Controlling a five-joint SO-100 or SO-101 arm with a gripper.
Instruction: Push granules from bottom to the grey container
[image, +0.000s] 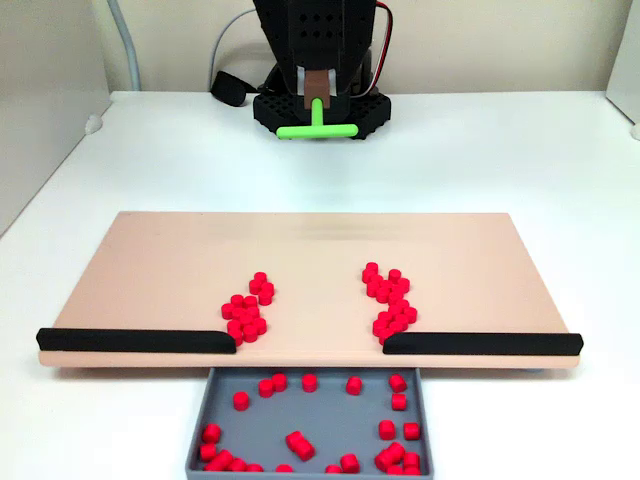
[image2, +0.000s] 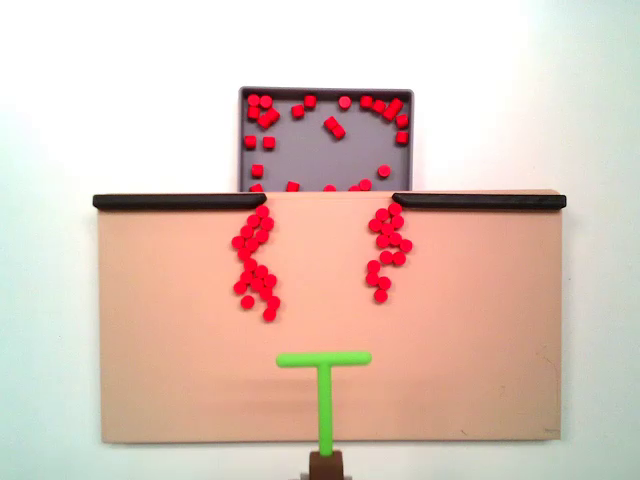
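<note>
Red plastic granules (image2: 256, 262) lie in two loose strings on the beige board (image2: 480, 330) just short of the grey container (image2: 325, 155), probably light and skittish, so best swept broadside with the green T-shaped pusher (image2: 324, 385) the gripper (image: 317, 98) clamps.

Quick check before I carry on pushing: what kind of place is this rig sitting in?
Probably a lab or hobby test bench, not a home or factory. A plain white table carries a purpose-built beige board with black strips, red granules, a grey container and a green T-shaped pusher.
</note>
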